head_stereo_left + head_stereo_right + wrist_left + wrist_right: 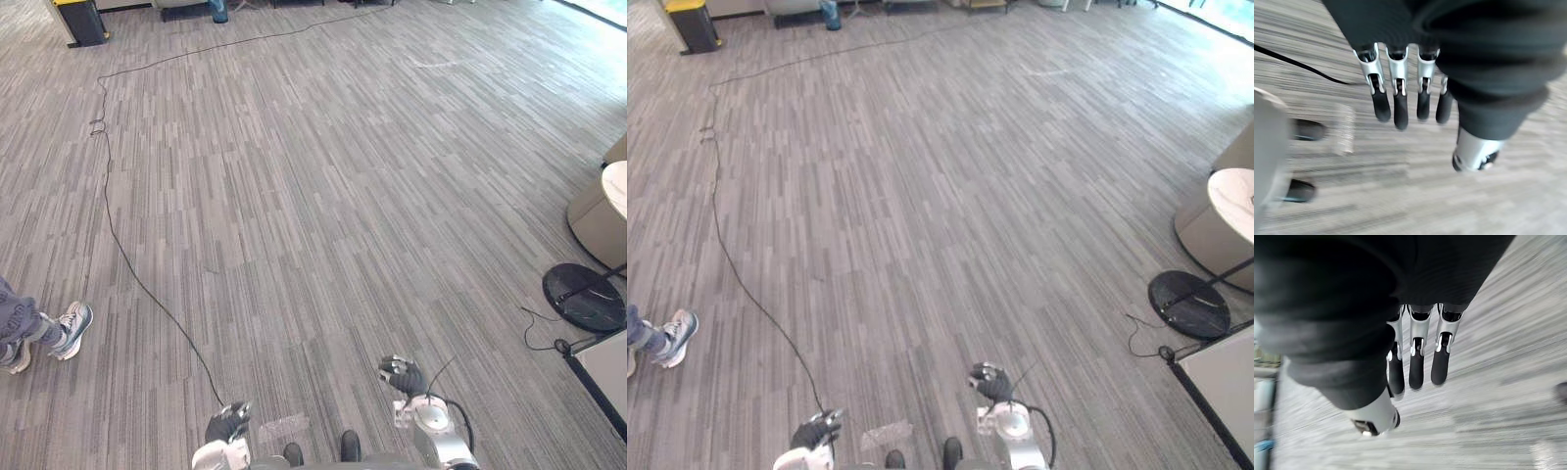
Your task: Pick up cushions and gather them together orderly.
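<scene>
In the left eye view the grey striped floor [323, 196] lies wide and bare from 6 o'clock up to 12, with most of the open room through the middle. One dark bin with a yellow top [78, 20] stands at the far edge at 11 o'clock. One person's two shoes [71, 328] are at 8 o'clock by the left edge. The right edge is crowded. There is one beige rounded piece [598, 220] at 3 o'clock, and I cannot tell whether it is a cushion. Just below it, at 4 o'clock, sits one black round base [585, 297]. The left robot hand [227, 423] shows at 6 o'clock and the right robot hand [402, 375] at 5 o'clock, well apart. The right eye view shows the same floor and the same edges. In the left wrist view the left robot hand's fingers [1399, 110] hang straight over the floor, relaxed and holding nothing. In the right wrist view the right robot hand's fingers [1417, 367] are likewise straight and empty above bare floor.
</scene>
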### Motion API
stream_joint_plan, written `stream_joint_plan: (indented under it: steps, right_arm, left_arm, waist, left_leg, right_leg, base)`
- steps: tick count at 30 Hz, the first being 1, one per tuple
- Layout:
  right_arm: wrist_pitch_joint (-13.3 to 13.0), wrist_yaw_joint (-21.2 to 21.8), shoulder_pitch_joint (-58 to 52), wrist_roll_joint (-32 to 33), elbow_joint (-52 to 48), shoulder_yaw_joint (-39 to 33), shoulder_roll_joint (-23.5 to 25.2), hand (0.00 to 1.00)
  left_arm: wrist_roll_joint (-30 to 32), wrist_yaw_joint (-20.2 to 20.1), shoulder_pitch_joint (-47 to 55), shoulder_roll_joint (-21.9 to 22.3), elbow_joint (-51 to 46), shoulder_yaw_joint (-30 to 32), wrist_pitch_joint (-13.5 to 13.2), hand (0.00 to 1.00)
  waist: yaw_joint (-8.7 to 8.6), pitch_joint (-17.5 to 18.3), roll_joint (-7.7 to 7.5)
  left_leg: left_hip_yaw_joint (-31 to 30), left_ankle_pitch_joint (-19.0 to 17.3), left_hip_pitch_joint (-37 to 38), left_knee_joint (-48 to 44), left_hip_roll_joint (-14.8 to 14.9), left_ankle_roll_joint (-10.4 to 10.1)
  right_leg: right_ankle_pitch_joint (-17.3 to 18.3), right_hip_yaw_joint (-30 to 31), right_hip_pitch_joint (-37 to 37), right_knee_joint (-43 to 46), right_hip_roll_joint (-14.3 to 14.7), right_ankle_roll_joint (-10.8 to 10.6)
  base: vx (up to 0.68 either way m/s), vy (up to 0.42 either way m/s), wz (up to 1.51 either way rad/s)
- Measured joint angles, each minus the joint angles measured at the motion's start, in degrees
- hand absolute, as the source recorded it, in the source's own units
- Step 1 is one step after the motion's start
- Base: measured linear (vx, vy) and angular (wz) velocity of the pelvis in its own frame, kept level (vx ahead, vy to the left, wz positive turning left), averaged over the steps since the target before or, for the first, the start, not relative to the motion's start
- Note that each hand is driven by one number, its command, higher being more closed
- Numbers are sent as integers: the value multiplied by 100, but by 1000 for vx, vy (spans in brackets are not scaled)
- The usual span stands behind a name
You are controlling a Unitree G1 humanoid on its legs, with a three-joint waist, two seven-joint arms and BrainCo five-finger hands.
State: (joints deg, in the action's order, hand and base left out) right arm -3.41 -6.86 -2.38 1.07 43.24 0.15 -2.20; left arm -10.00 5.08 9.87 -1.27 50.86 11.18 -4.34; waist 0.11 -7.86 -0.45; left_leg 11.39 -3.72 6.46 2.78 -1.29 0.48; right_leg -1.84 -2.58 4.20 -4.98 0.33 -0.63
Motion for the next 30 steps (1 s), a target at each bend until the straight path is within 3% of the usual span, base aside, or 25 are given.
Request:
stream_joint_plan:
  steps: [11,16,30]
  right_arm:
    - [183,-91,-94,3,916,-743,160,0]
    - [275,-97,-25,5,1279,-1173,201,0]
    - [305,-102,108,21,1670,-1775,228,0]
  left_arm:
    - [45,8,-227,77,503,563,9,0]
    - [105,-32,-268,46,596,561,15,0]
    - [774,-5,-459,-10,770,294,136,0]
  waist:
    - [32,10,11]
    - [49,64,-61]
    - [56,66,-63]
  left_leg:
    - [0,69,154,175,4,-30]
    - [-122,130,164,299,0,-26]
    - [-264,145,158,303,-44,-10]
  right_leg:
    - [63,-101,82,-1,-4,-76]
    - [79,-307,76,-1,-7,-98]
    - [82,-529,109,-2,-43,-100]
  base:
    - [-18,-11,2]
    - [-8,-24,13]
    - [-30,-15,5]
